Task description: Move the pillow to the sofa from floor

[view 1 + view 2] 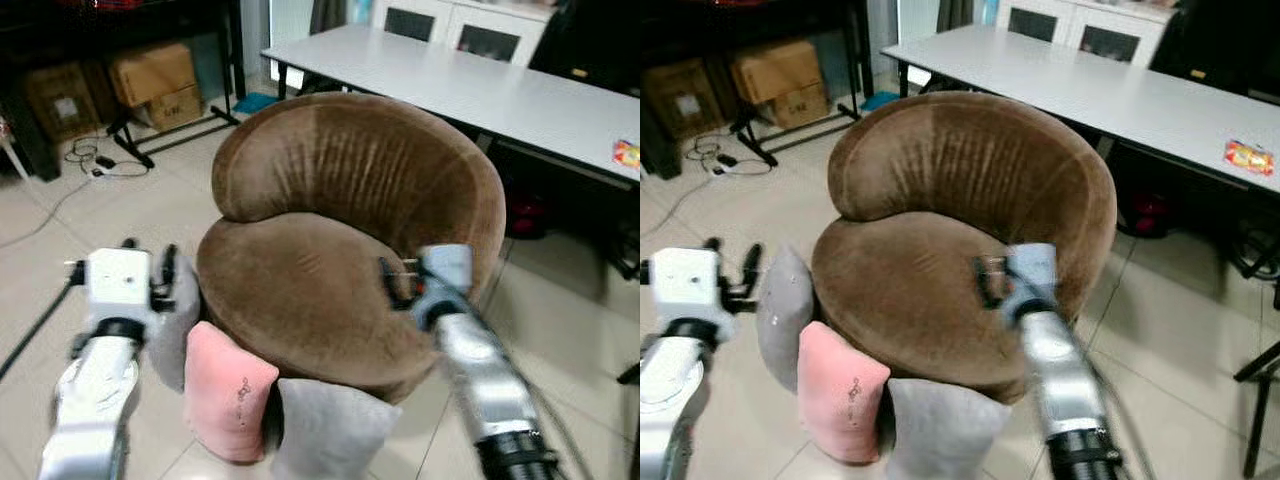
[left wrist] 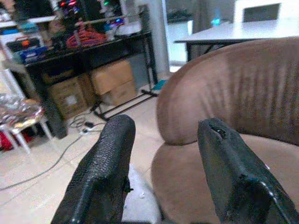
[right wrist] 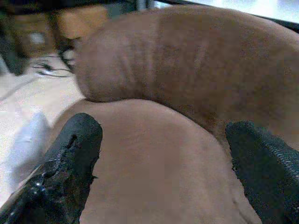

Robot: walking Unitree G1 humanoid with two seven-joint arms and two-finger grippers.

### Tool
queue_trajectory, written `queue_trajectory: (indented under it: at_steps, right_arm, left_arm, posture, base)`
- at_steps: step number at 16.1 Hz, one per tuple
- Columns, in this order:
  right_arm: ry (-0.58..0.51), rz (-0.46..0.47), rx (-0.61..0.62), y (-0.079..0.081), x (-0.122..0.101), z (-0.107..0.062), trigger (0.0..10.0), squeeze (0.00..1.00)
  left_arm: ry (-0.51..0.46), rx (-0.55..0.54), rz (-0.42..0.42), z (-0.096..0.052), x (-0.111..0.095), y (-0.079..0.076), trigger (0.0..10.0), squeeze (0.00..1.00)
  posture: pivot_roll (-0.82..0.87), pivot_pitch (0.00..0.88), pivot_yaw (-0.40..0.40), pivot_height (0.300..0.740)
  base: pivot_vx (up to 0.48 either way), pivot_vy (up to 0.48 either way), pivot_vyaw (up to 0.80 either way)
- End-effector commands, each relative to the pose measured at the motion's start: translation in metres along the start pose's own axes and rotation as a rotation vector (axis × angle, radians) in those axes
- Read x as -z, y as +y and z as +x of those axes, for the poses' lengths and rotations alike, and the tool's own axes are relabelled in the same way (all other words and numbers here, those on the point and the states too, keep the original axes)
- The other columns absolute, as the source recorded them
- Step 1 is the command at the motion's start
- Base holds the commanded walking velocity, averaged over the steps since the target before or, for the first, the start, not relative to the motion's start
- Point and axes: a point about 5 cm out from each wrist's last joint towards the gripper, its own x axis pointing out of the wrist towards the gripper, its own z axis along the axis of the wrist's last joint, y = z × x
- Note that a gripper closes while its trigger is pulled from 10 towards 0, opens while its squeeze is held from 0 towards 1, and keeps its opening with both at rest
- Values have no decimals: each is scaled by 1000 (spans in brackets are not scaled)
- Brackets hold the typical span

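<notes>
pink pillow (image 1: pixel 226 392) propped on the floor (image 1: pixel 70 240) against the front of the brown sofa (image 1: pixel 340 260), between two grey pillows (image 1: pixel 325 432). no legible writing anywhere; small dark mark on the pink fabric. left pincer (image 1: pixel 150 268) spread wide, holding nothing, just beside the sofa's left edge above a grey pillow. right pincer (image 3: pixel 163 158) spread wide, empty, over the seat cushion. white worktop (image 1: pixel 470 80) behind; cardboard boxes (image 1: pixel 155 80) beyond.
</notes>
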Motion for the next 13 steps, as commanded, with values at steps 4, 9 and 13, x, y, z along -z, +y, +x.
queue_trajectory:
  at_steps: [4, 9, 13]
  right_arm:
    - [-10, -29, 29, -12, -6, 0, 10000, 0]
    - [-1, -4, 53, -15, -5, 0, 10000, 0]
    - [-3, 21, 64, -17, -4, -1, 10000, 0]
  left_arm:
    - [-13, 27, -20, 1, -3, -6, 10000, 0]
    - [-15, -3, 8, 2, -2, -4, 10000, 0]
    - [-22, 8, 36, 2, -1, -1, 10000, 0]
  posture:
    - [10, 0, -44, 740]
    - [10, 0, -47, 740]
    - [10, 0, -46, 715]
  base:
    - [287, 0, 600]
    - [179, 0, 0]
    - [0, 0, 0]
